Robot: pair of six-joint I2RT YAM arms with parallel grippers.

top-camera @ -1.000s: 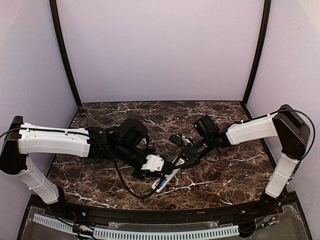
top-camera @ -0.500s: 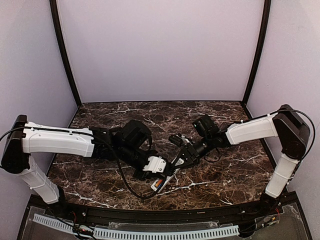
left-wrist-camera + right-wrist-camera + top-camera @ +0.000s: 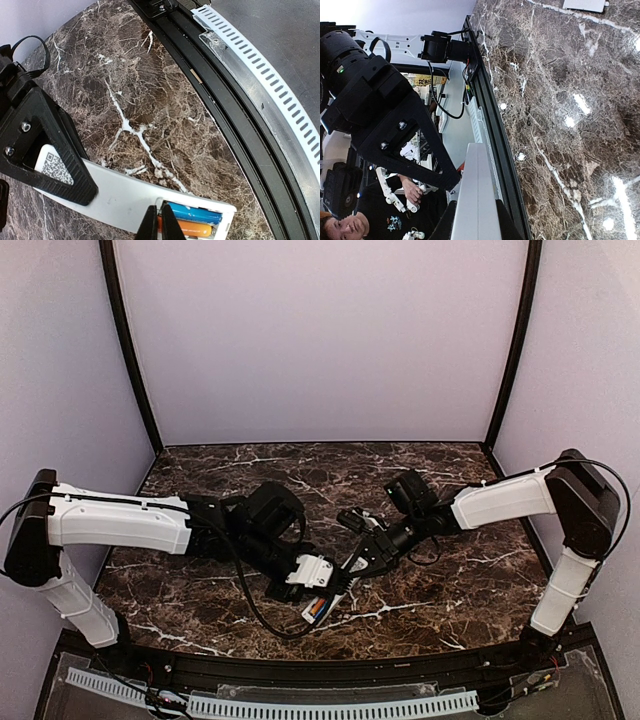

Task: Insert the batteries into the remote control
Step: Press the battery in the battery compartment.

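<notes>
Having been lowered slightly within 1 second, the left gripper [image 3: 159, 223] is pinched together against the 2 batteries [image 3: 195, 214], both judged seated in the remote control [image 3: 120, 197] clasped by the right gripper [image 3: 474, 220] at lower centre, while the white cover [image 3: 583, 4] is left apart at upper right of the right wrist frame, unobstructed.

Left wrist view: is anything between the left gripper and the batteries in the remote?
Nothing visible. The left gripper sits right beside the blue battery and orange battery, both lying uncovered in the remote control. The right gripper clamps its other end, clear of them.
</notes>
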